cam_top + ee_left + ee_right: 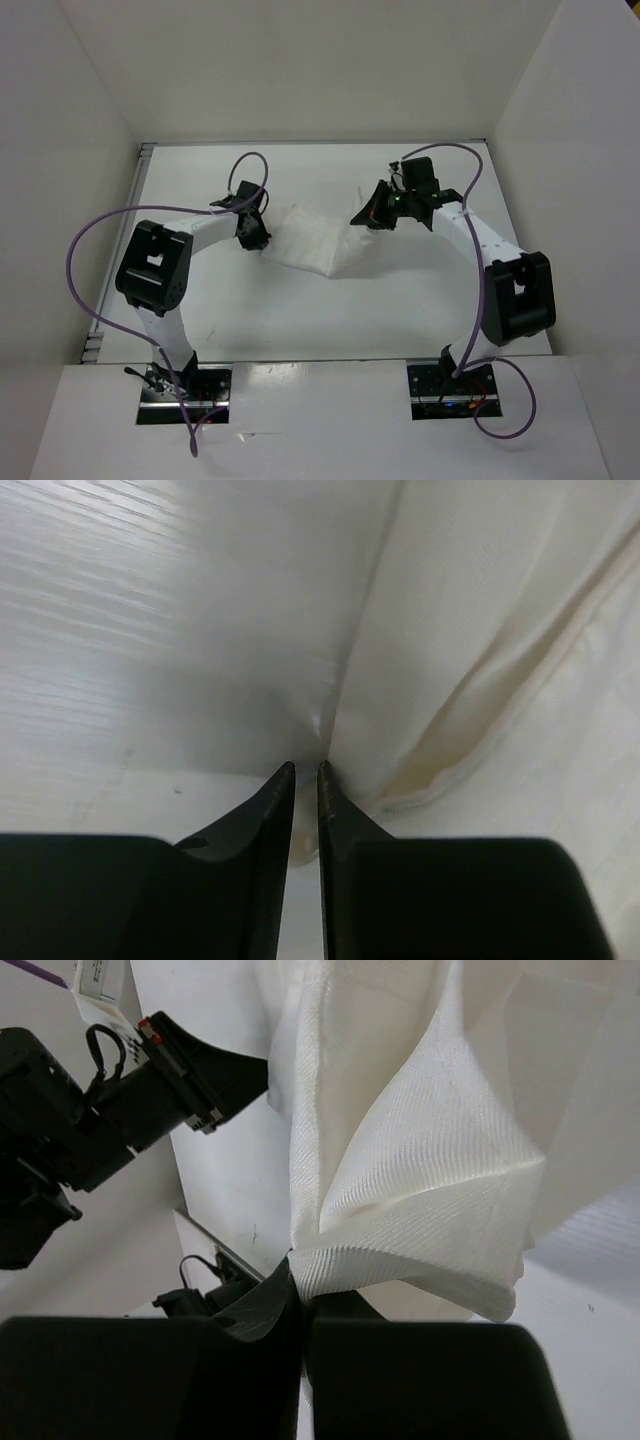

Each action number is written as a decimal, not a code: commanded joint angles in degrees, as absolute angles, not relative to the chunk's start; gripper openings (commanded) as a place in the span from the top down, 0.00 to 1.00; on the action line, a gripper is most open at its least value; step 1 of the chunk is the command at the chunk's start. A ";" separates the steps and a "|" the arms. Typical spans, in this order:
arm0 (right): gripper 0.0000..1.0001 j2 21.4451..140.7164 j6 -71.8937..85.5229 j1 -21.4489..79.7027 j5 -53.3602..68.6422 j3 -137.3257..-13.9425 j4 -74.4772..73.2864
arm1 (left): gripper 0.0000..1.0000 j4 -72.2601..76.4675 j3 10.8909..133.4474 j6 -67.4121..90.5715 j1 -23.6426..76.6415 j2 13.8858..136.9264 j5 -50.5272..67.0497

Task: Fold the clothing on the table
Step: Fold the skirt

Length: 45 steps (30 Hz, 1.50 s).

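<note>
- The clothing (310,240) is a thin white garment, slightly see-through, with a fine woven texture, creases and a stitched hem.
- It sits around the middle of the surface (300,320), a little closer to the far edge than to the near edge, stretched between the two arms.
- In the top view its right end is pulled up into a peak, while its lower edge sags to a point towards the near edge.
- The right fingers (365,215) are pressed together on a folded corner of the clothing (420,1160). In the right wrist view, the fabric fans out from the fingers (298,1278) in deep folds, raised off the surface.
- The left fingers (255,238) are at the garment's left end. In the left wrist view, only a narrow slit separates the fingers (305,768).
- The edge of the clothing (480,630) runs down to the left fingertips, with a hemmed fold just to their right. I cannot tell whether they are actually pinching the fabric.
</note>
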State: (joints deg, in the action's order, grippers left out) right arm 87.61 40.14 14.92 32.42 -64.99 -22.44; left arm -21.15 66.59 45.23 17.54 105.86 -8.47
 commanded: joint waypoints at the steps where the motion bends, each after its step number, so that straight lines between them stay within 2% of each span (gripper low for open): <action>1: 0.99 90.78 39.20 17.56 34.28 -70.48 -22.41 | 0.78 -18.55 63.90 46.23 20.21 106.53 -0.90; 9: 0.98 98.52 40.25 23.37 33.66 -78.30 -21.80 | 0.78 -16.96 63.37 47.29 22.85 104.16 2.72; 17: 0.92 105.55 40.25 27.24 33.66 -82.44 -21.27 | 0.78 -16.96 62.84 47.29 23.38 102.49 3.25; 23: 0.80 111.00 40.78 29.09 33.66 -85.42 -20.66 | 0.78 -16.96 61.79 47.29 23.38 101.95 3.25; 24: 0.77 111.70 40.78 29.79 34.27 -85.43 -20.65 | 0.78 -16.96 61.79 47.29 23.38 101.95 3.25; 26: 0.61 113.99 41.92 30.41 35.50 -86.31 -18.55 | 0.78 -16.96 61.79 47.29 23.38 101.43 3.25; 27: 0.59 114.52 42.53 30.41 38.55 -86.31 -16.89 | 0.78 -16.96 61.79 47.29 23.38 100.64 3.25; 28: 0.53 114.52 44.19 30.41 39.89 -85.44 -12.00 | 0.78 -17.75 61.79 47.29 23.38 99.59 3.25; 32: 0.45 111.10 46.93 30.41 42.10 -84.02 -0.28 | 0.78 -20.21 61.79 46.76 22.06 93.79 2.20; 34: 0.45 108.74 48.51 30.41 42.97 -85.25 3.14 | 0.78 -21.61 63.09 46.23 21.01 89.40 -0.07; 36: 0.45 106.71 48.52 29.80 42.02 -85.78 4.13 | 0.78 -24.07 64.06 45.53 21.01 85.19 -2.27; 39: 0.44 102.84 45.36 29.18 36.33 -86.92 -2.79 | 0.78 -26.10 66.18 42.46 21.01 80.79 -2.73; 43: 0.45 97.48 43.51 26.20 32.71 -81.23 -7.56 | 0.78 -23.93 67.50 39.02 21.61 80.24 10.08; 45: 0.47 93.35 43.51 24.00 31.12 -75.97 -7.56 | 0.78 -20.93 67.50 37.45 23.28 82.95 21.49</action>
State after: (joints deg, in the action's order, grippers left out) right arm 99.33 45.17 26.83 35.35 -81.10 -5.72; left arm -22.94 66.76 41.34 21.39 80.20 7.25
